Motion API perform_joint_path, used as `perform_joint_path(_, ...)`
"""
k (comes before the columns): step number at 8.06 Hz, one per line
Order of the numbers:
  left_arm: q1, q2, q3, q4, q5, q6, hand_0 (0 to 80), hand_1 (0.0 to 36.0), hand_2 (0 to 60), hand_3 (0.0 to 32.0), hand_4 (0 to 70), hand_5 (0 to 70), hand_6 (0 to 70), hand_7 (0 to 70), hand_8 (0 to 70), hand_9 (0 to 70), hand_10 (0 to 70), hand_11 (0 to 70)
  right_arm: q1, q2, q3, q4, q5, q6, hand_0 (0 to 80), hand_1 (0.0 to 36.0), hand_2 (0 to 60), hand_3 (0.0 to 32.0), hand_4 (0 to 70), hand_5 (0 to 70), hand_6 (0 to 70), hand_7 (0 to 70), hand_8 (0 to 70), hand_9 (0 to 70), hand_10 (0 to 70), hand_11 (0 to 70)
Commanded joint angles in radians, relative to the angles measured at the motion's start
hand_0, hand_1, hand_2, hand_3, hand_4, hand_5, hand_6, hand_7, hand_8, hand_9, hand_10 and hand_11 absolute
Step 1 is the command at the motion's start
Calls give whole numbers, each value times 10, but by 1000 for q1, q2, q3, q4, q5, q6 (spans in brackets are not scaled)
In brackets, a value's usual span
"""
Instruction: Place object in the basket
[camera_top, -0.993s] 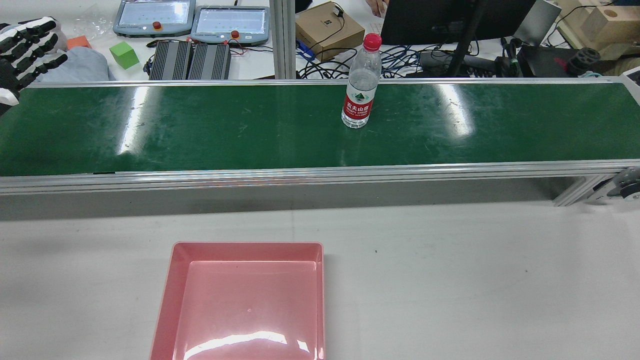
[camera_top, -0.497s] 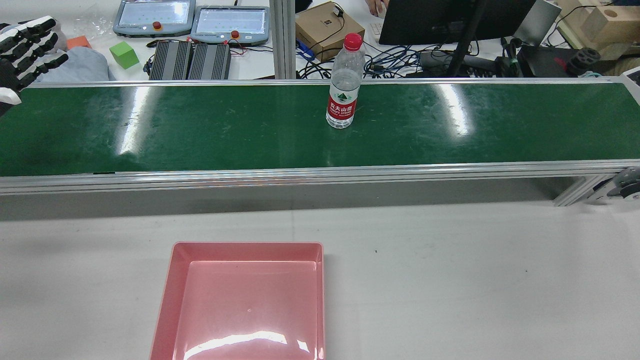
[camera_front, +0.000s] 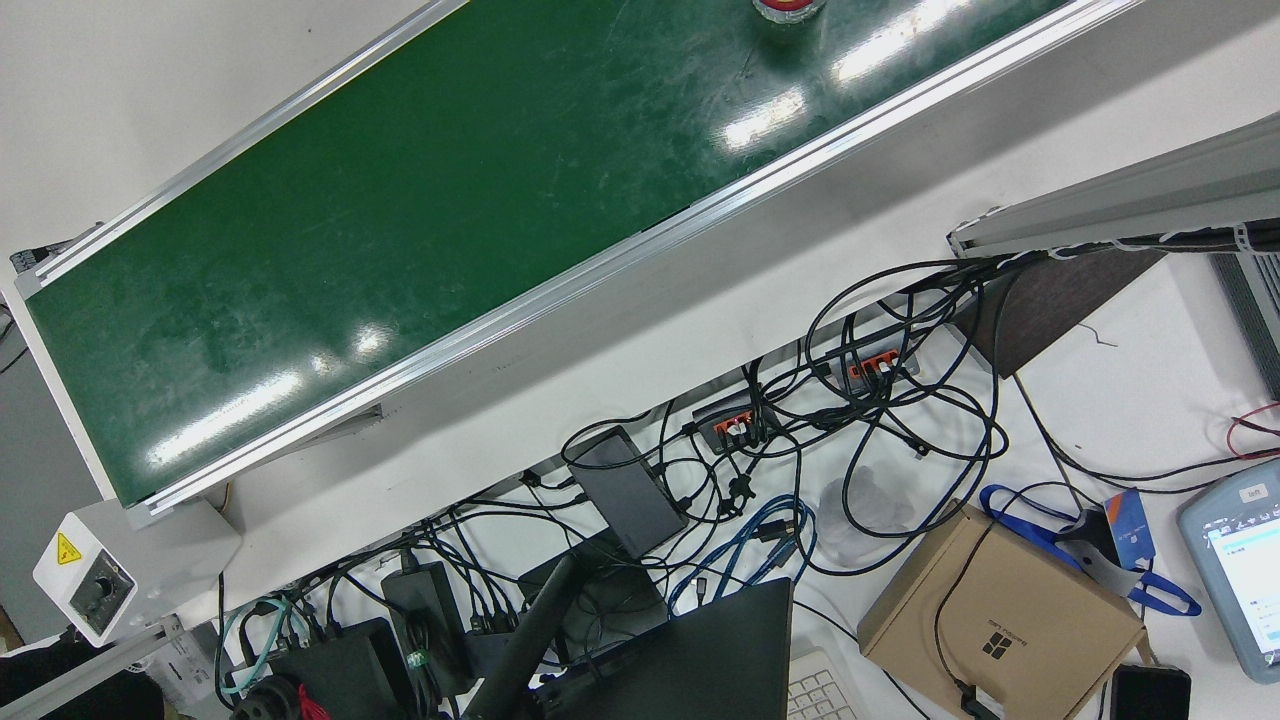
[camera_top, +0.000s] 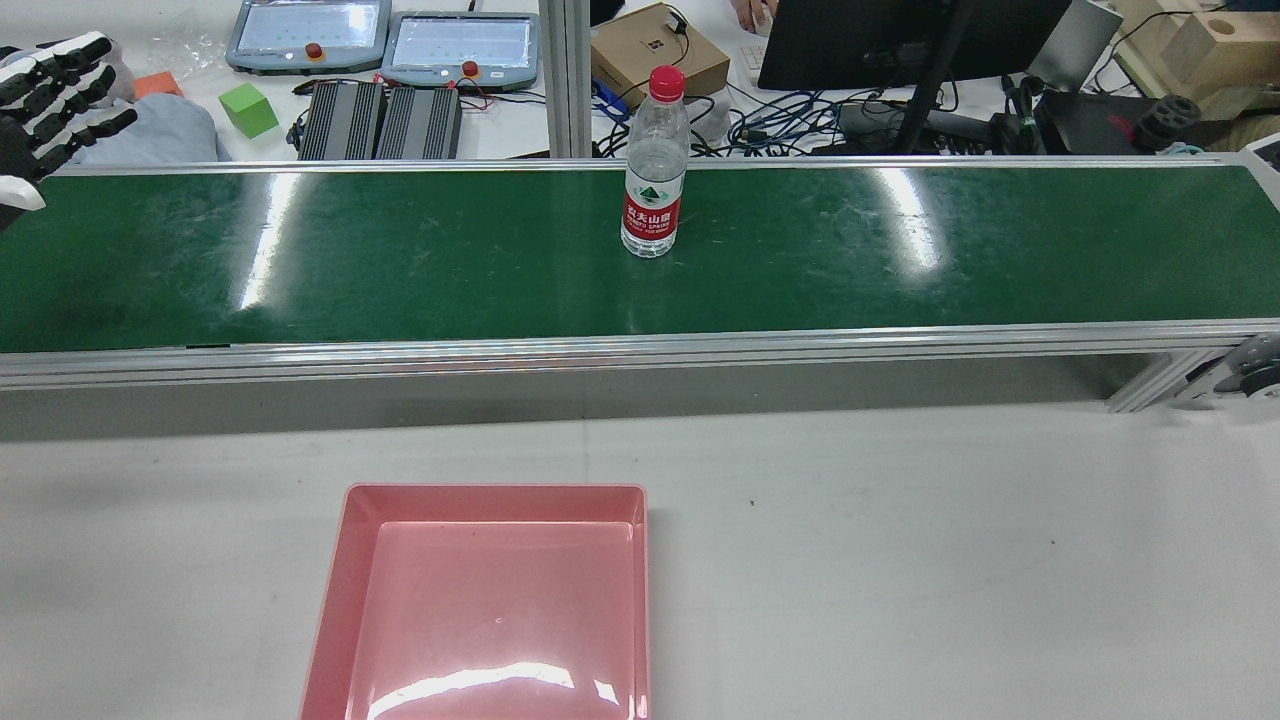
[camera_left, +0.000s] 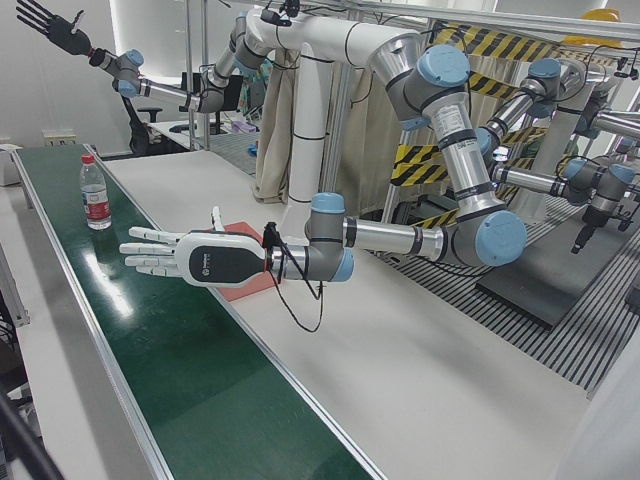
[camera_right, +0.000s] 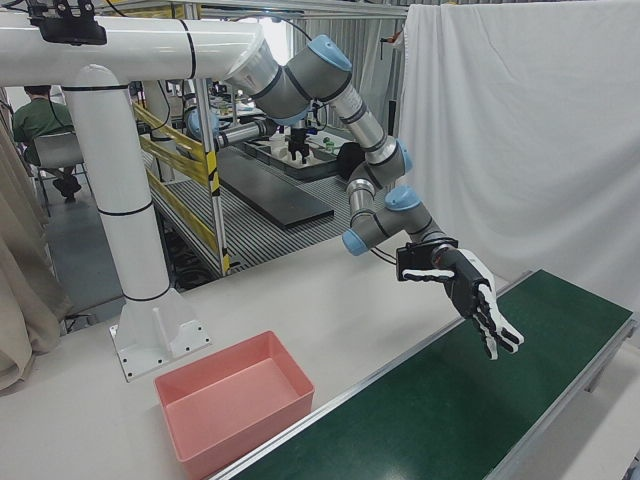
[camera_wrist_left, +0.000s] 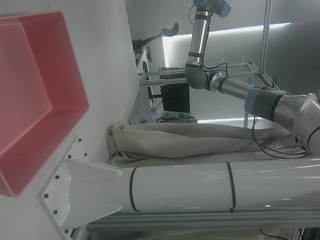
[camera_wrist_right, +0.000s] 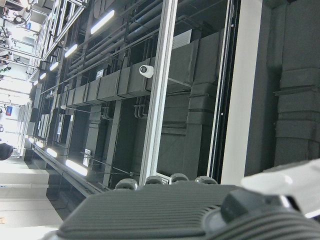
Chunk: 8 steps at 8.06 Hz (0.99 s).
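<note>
A clear water bottle (camera_top: 655, 165) with a red cap and red label stands upright on the green conveyor belt (camera_top: 400, 260), about midway across its width. It also shows in the left-front view (camera_left: 95, 192) and at the top edge of the front view (camera_front: 788, 8). The pink basket (camera_top: 495, 491) sits empty on the white table in front of the belt. My left hand (camera_top: 50, 100) is open with fingers spread, hovering over the belt's left end, well left of the bottle; it also shows in the left-front view (camera_left: 190, 260) and the right-front view (camera_right: 470, 290). My right hand (camera_left: 45, 22) is raised high, open and empty.
An aluminium rail (camera_top: 640, 350) edges the belt. Behind the belt stand teach pendants (camera_top: 460, 45), a cardboard box (camera_top: 655, 55), a green cube (camera_top: 247, 108), cables and a monitor. The white arm pedestal (camera_right: 120, 230) stands behind the basket (camera_right: 200, 385).
The bottle has travelled left along the belt toward my left hand, staying upright. Neither hand has visibly moved.
</note>
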<state>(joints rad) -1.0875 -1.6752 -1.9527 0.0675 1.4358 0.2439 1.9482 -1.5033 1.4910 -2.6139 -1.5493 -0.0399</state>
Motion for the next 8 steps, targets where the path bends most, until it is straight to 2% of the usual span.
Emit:
perform_joint_path(1, 1, -6, 0, 0, 0, 12, 541, 163, 0, 0, 144, 97, 30, 7, 32, 12, 68, 117, 0, 0, 0, 0, 0, 0, 0, 0, 0, 0, 0, 0, 0, 0, 0, 0, 0, 0)
perform_joint_path(5, 47, -58, -6, 83, -58, 89, 540, 170, 8, 0, 141, 112, 30, 5, 33, 15, 69, 118, 0, 0, 0, 0, 0, 0, 0, 0, 0, 0, 0, 0, 0, 0, 0, 0, 0, 0)
perform_joint_path(7, 47, -109, -8, 141, -60, 92, 537, 164, 0, 0, 120, 104, 19, 0, 18, 3, 59, 105, 0, 0, 0, 0, 0, 0, 0, 0, 0, 0, 0, 0, 0, 0, 0, 0, 0, 0)
perform_joint_path(8, 87, -154, -3, 187, -63, 92, 535, 162, 0, 0, 120, 104, 21, 0, 18, 3, 59, 105, 0, 0, 0, 0, 0, 0, 0, 0, 0, 0, 0, 0, 0, 0, 0, 0, 0, 0)
